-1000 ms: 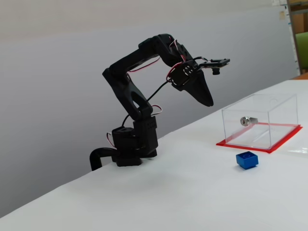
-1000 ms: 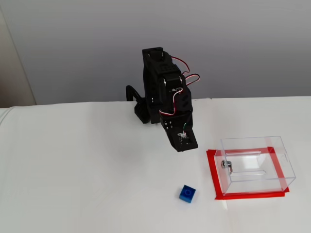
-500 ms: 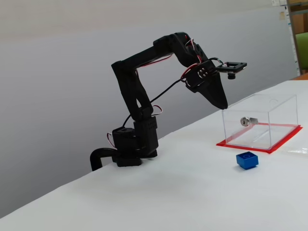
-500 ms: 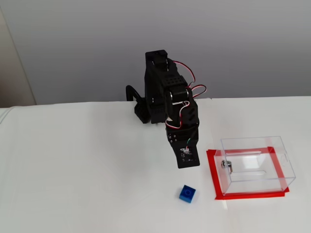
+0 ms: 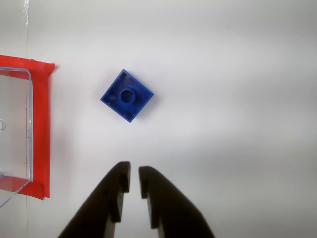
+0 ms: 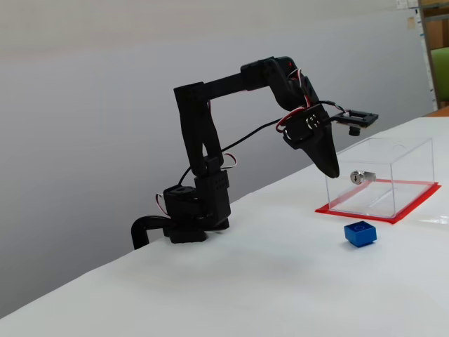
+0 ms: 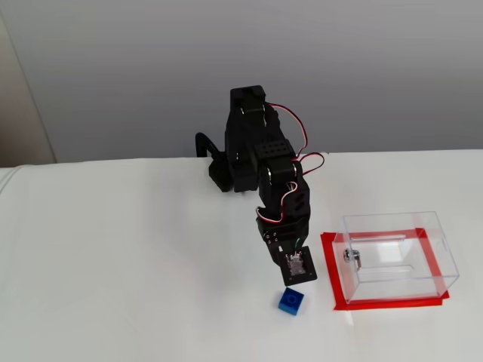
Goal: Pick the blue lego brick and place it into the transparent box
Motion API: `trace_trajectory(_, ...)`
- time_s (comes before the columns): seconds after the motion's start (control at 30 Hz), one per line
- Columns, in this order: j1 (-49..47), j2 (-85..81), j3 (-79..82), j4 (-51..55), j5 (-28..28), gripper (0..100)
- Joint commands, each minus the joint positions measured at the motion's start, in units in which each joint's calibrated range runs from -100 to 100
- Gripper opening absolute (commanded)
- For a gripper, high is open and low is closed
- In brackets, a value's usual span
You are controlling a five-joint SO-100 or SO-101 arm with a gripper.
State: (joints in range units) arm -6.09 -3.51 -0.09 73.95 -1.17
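The blue lego brick [image 5: 127,95] lies on the white table, hollow side up, turned like a diamond in the wrist view. It also shows in both fixed views [image 6: 360,233] [image 7: 291,301]. My gripper [image 5: 133,170] hangs above the table just short of the brick, empty, with its jaws nearly together and only a narrow slit between them. In both fixed views the gripper [image 6: 332,172] [image 7: 297,276] points down, above and behind the brick. The transparent box [image 5: 15,129] [image 6: 382,172] [image 7: 396,253] with a silver lock [image 6: 358,176] stands on its red base [image 5: 42,129] beside the brick.
The arm's base [image 6: 189,217] is clamped at the table's far edge. The table edge [image 6: 70,277] runs close behind it. In a fixed view, white table [image 7: 113,264] spreads left of the brick.
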Motion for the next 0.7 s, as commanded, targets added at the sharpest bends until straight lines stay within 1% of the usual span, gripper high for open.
trace_trajectory(0.0, -0.1, 0.6, -4.1, 0.0, 0.0, 2)
trace_trajectory(0.13, -1.0, 2.7, -6.2, 0.5, 0.5, 2)
trace_trajectory(0.2, -0.9, 3.7, -7.9, 1.2, 2.0, 2)
trace_trajectory(0.4, 1.3, 7.1, -13.0, 3.2, 10.3, 2)
trace_trajectory(0.67, 5.4, 7.8, -13.5, 3.2, 21.4, 2)
